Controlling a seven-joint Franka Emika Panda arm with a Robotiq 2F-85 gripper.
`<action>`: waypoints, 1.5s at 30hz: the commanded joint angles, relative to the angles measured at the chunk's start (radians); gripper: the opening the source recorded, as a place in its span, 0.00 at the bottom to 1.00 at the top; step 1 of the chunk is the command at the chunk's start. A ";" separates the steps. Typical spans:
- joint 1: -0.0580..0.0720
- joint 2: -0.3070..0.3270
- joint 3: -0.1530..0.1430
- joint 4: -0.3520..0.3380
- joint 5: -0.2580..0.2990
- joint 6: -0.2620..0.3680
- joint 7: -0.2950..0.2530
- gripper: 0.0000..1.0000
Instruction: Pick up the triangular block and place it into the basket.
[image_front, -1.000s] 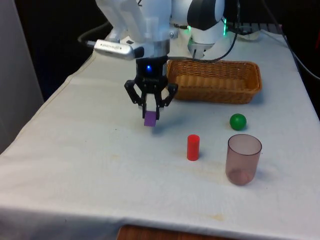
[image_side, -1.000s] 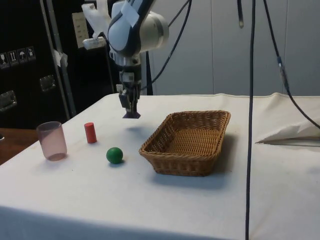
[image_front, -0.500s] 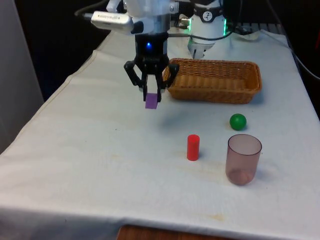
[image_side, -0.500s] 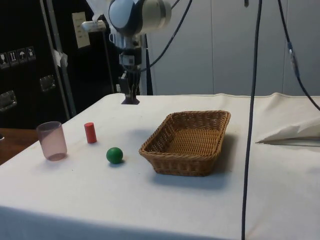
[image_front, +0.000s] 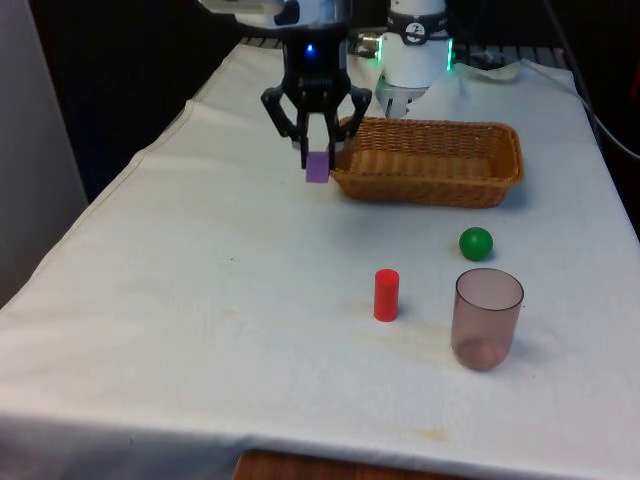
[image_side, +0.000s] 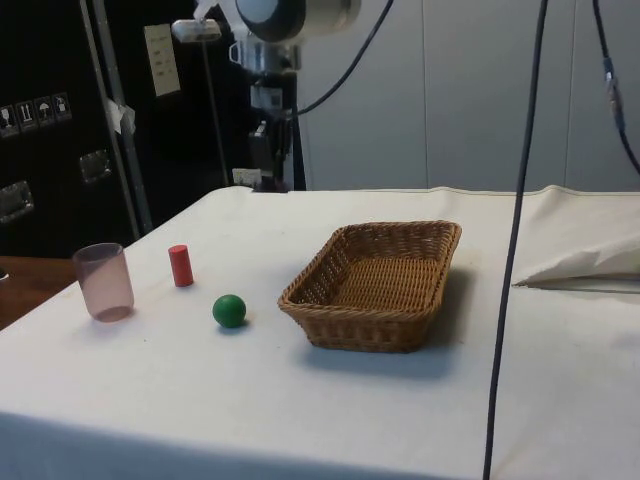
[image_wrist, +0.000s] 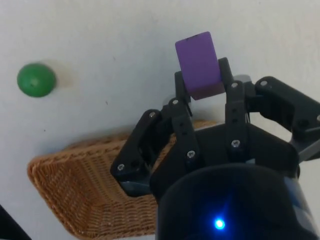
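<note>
Basket (image_front: 430, 160) is seen at upper centre of the front view, wicker, rigid enough to take a drop. Gripper (image_front: 318, 150) is held just off its left end, above the cloth, clamped on the purple block (image_front: 317, 167). Block is judged light, stiff and smooth; flat opposing faces are best pinched, as gripped in the wrist view (image_wrist: 199, 65).

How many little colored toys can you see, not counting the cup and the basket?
3. A purple block is held up in the gripper, near the basket. A green ball sits on the cloth, and a red cylinder stands beside the cup.
</note>
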 joint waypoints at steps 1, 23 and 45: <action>0.012 -0.020 -0.009 -0.026 -0.018 0.016 0.015 0.33; 0.036 -0.186 0.000 -0.256 -0.071 0.109 0.035 0.33; 0.033 -0.345 0.036 -0.486 -0.093 0.207 0.043 0.33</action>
